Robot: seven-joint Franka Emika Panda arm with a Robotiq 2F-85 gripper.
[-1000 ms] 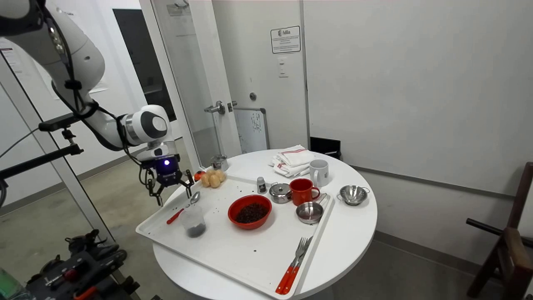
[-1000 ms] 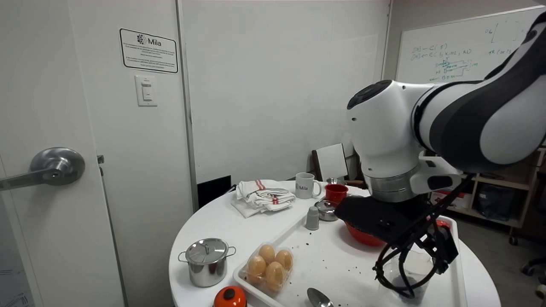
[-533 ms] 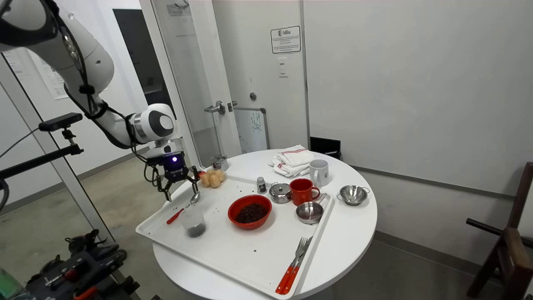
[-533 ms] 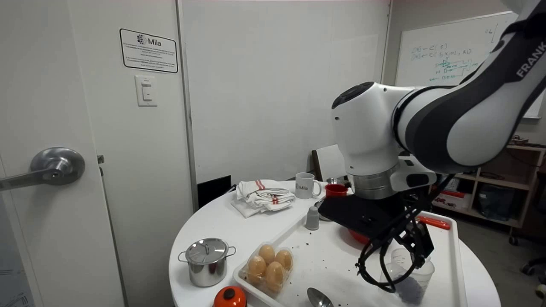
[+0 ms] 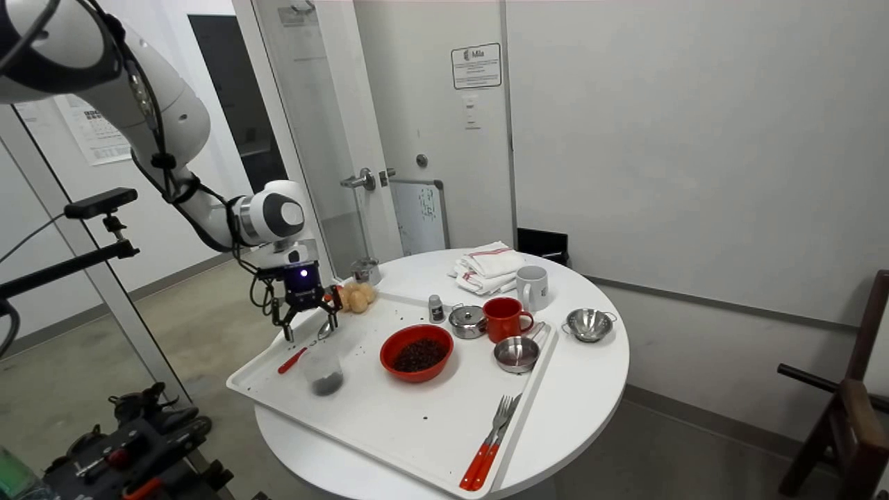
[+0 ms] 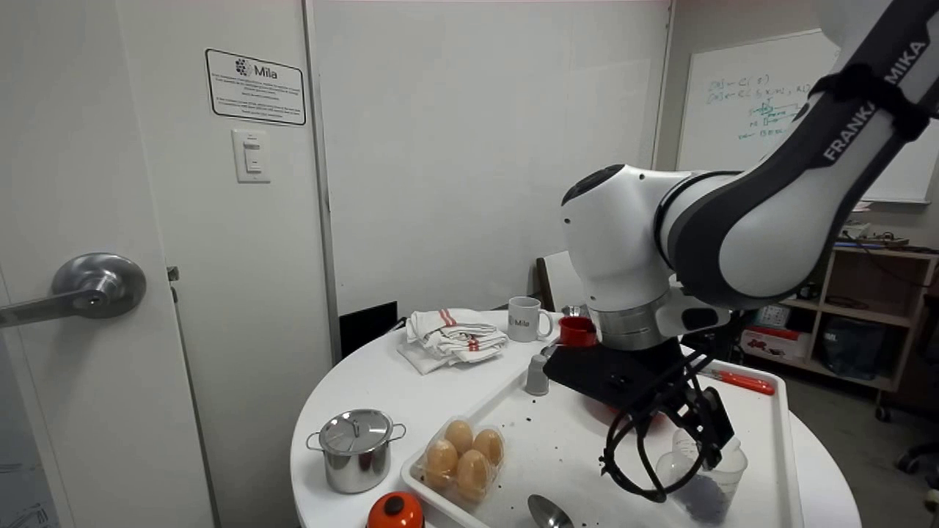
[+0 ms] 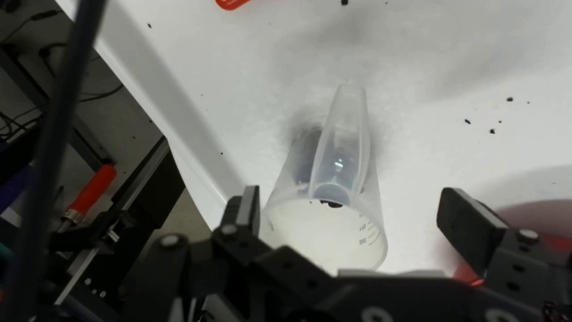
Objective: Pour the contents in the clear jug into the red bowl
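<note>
The clear jug (image 5: 323,368) stands upright on the white tray (image 5: 375,427), with dark contents at its bottom. It also shows in an exterior view (image 6: 722,477), partly behind the gripper's cables. In the wrist view its handle (image 7: 344,134) points away from the gripper and its open rim lies between the fingers. My gripper (image 5: 312,331) is open and empty, above and behind the jug; in the wrist view the gripper (image 7: 351,194) spans wider than the jug. The red bowl (image 5: 417,376) holds dark bits; in the wrist view it (image 7: 558,243) is partly hidden by a finger.
A red-handled spoon (image 5: 292,360) lies beside the jug. Eggs (image 6: 469,469), a shaker (image 6: 538,376), a lidded pot (image 5: 467,322), a red mug (image 5: 503,319) and a small pan (image 5: 517,355) stand around the bowl. A fork and knife (image 5: 489,444) lie along the tray edge.
The arm has moved to the right and slightly down in an exterior view, bringing the open gripper closer to the jug. The jug and bowl have not moved.
</note>
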